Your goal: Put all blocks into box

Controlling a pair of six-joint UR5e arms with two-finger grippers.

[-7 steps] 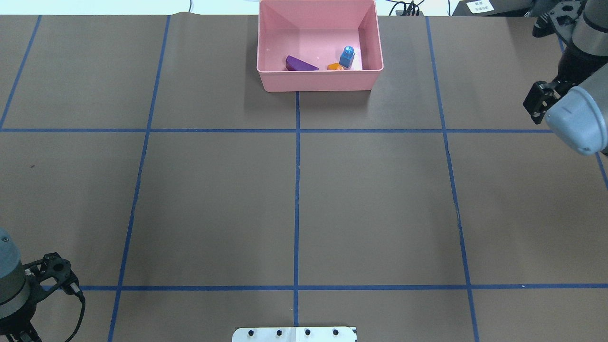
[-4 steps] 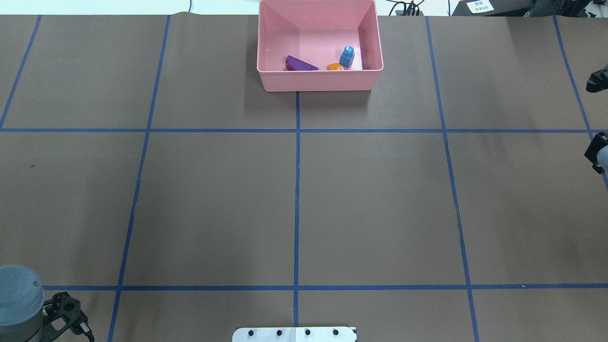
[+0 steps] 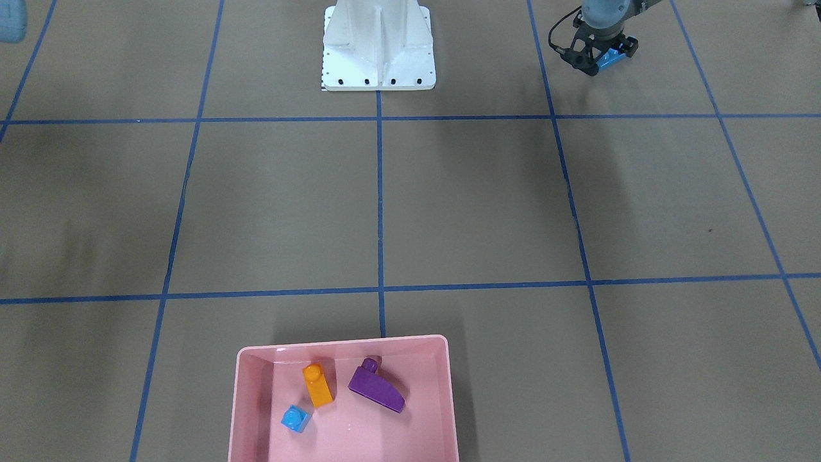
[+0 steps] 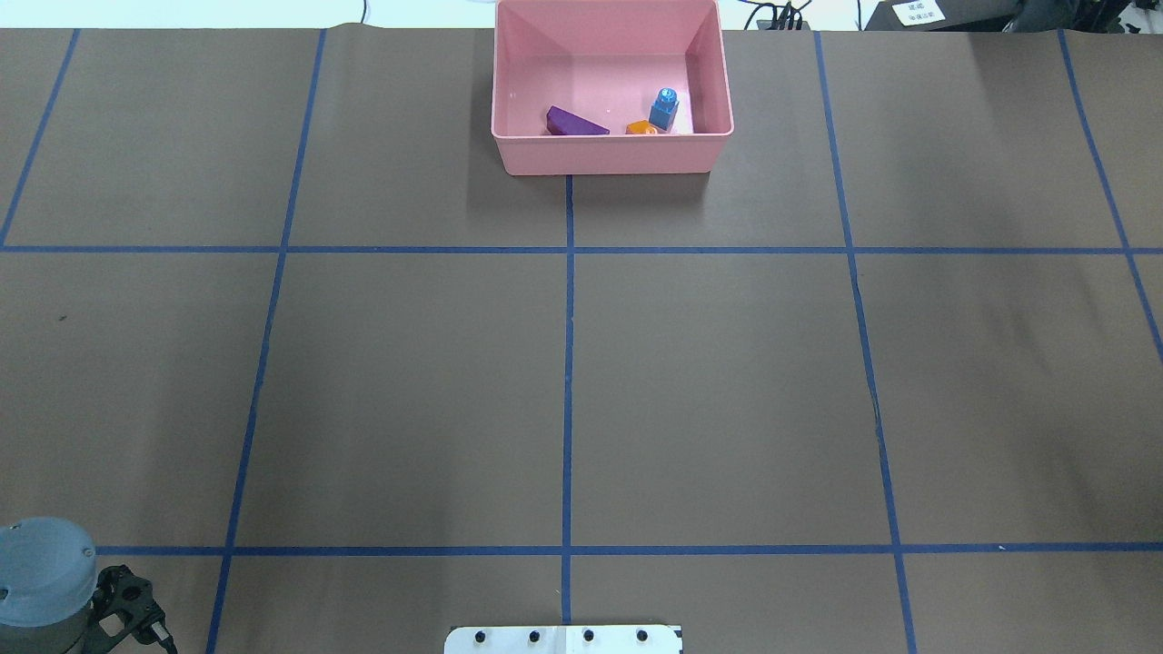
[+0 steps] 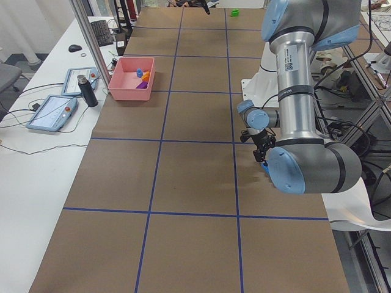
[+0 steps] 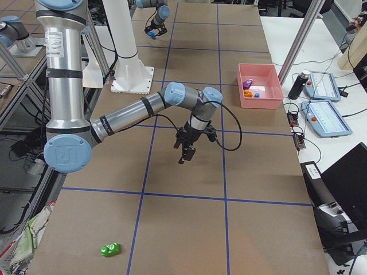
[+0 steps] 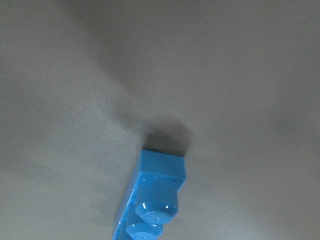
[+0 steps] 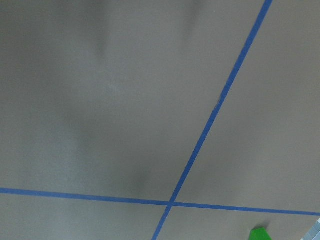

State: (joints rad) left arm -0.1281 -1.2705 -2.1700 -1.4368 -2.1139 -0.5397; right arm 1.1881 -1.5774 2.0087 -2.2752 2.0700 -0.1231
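**Three blocks in box, two outside it**

Left gripper (image 3: 603,59): set low over the table's near corner on the robot's left, with the long blue bar (image 7: 159,175) at its fingers. Whether the fingers press on the bar or stand clear of it cannot be told. The left wrist view shows the bar studs-up, seen against the brown table (image 4: 409,391), with a shadow just past its end.

Right gripper (image 6: 186,152): pointed down over the table towards its right end. It shows only in the side view, with its jaws open. The green block (image 6: 109,250) lies on the table nearer that end, well apart from this gripper. It shows as a green corner at the bottom edge of the right wrist view.

Box (image 4: 607,156): stands at the far edge of the table, on the centre tape line, well apart from both grippers. Inside it, along the wall nearest the robot, are the purple wedge (image 3: 377,389), the orange block (image 3: 318,386) and the blue cube (image 3: 296,419). The orange block and the cube are just beside each other, with the wedge a little apart.

White pedestal base (image 3: 378,48): at the near edge, centre
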